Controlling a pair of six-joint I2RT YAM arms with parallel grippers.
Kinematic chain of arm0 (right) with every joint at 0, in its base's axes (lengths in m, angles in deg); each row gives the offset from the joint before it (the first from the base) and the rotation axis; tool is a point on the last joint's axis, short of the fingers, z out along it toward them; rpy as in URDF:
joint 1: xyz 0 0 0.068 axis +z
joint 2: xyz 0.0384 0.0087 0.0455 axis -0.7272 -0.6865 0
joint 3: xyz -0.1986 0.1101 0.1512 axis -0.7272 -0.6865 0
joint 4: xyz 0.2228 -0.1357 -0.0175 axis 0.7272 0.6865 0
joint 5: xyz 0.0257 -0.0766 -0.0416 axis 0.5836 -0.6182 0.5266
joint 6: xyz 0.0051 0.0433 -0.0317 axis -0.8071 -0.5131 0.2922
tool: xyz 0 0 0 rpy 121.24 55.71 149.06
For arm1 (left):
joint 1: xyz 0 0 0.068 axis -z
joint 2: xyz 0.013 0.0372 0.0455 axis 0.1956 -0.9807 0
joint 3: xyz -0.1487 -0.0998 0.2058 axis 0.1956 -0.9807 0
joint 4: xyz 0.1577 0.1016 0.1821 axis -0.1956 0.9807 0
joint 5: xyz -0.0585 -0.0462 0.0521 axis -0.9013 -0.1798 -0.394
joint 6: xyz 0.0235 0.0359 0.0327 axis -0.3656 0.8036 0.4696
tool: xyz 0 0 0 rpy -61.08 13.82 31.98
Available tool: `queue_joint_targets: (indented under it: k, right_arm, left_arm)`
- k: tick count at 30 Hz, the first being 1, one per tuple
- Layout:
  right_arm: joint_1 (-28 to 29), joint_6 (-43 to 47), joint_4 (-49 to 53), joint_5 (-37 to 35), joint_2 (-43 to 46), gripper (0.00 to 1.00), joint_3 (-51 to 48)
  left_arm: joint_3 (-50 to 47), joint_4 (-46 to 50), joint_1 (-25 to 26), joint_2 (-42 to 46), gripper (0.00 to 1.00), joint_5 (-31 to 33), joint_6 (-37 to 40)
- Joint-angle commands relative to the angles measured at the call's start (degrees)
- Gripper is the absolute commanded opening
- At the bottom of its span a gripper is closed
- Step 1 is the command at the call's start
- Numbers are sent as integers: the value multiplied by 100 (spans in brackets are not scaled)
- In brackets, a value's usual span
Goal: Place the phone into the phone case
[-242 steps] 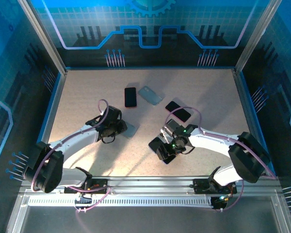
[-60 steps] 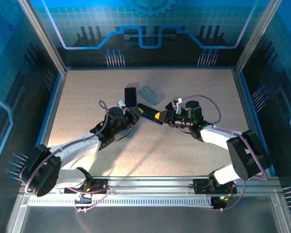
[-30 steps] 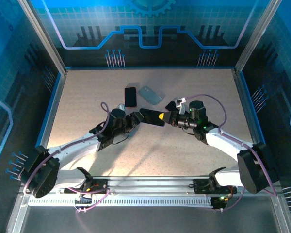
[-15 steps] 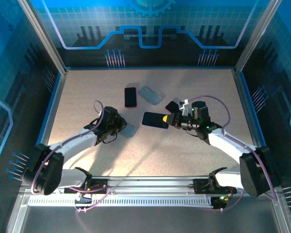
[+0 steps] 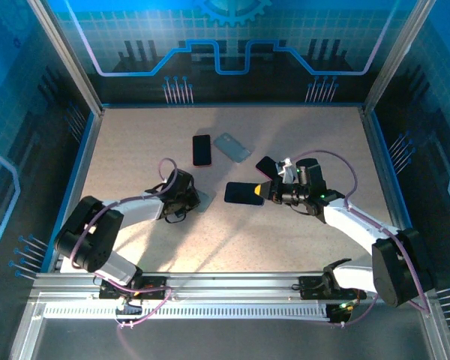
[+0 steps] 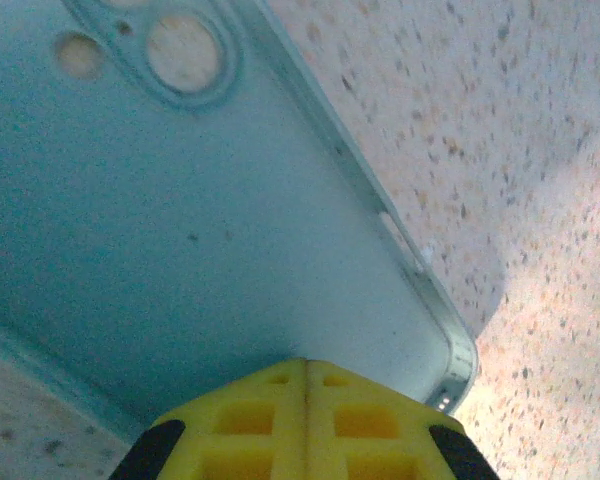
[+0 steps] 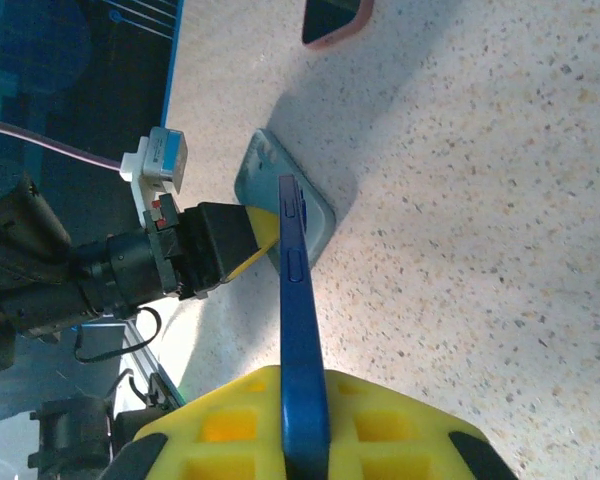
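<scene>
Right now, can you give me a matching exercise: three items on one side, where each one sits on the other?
Things:
1. blue phone
2. light-blue phone case
3. red-edged phone

Places:
A. lying flat on the table, untouched
B. on the table under the left gripper's closed, empty fingers
C. held on edge in the right gripper

Pairs: 1-C, 2-B, 3-A
</scene>
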Motion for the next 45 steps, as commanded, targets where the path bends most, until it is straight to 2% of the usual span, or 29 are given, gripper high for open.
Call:
queue_joint_targets:
  k: [1,6,14,18,21,27,34,39,45]
  right_arm:
    - [-98,227,177,57,147,0,251]
    - [-191,260,341,74,239,0,224]
    - [-592,500,1207,29,577,0,349]
    - [-858,641,1734,35,814,0,359]
    - [-989,726,1950,62,976,0,318]
    - [-887,503,1764,307,1108,0,101]
    - [-214,74,1266,10,968,0,7]
    - [197,-109,929,-194,648,0,73]
    - [282,-169,834,-260,386,0,195]
  left_arm:
    - [186,197,306,-172,0,-110,-114]
    - [271,61,818,-333,0,-155,-770]
    - [295,-796,1576,-593,0,-108,-2114]
    - [465,-1302,1839,-807,0,10,-2480]
    - [508,-1562,1842,-765,0,49,-2563]
    - [431,-636,1317,163,0,286,-1835]
    - [351,618,256,1052,0,478,-521]
    - [414,848,-547,907,0,207,452]
    - [636,691,-640,266,0,-24,881]
